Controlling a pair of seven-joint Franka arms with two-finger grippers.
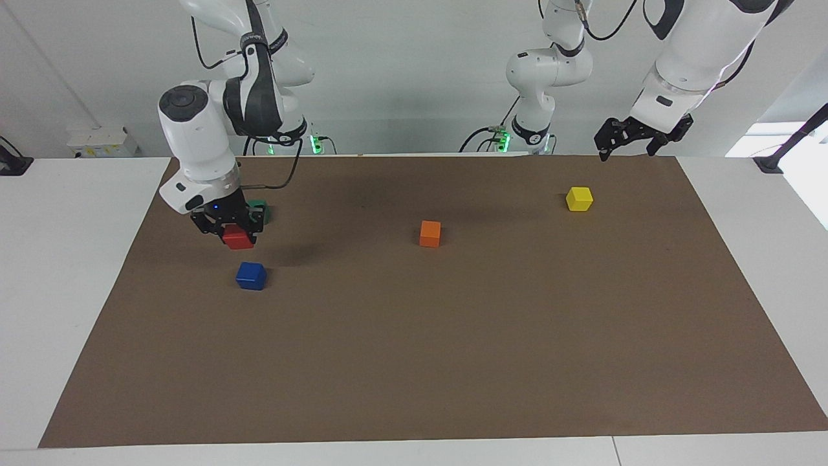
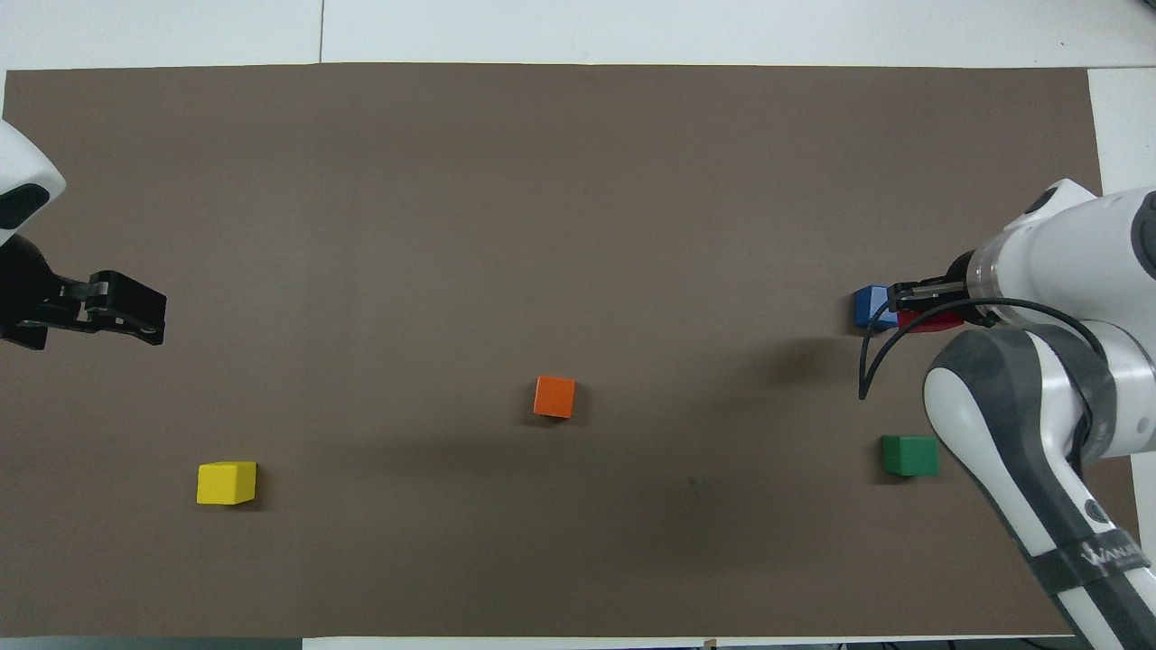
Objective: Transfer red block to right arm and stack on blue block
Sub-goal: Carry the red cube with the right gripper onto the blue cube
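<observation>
Overhead, the right gripper [image 1: 234, 228] clasps the red block [image 1: 237, 239] in the air above the blue block [image 1: 251, 276].
High above the table, the left gripper [image 1: 637, 136] moves slowly, fingers spread.

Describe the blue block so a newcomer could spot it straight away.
Start at the brown mat and go to the right arm's end. There the right end effector holds the red block in the air; the blue block sits on the mat just under it. The nearby green block lies nearer the robots.
</observation>
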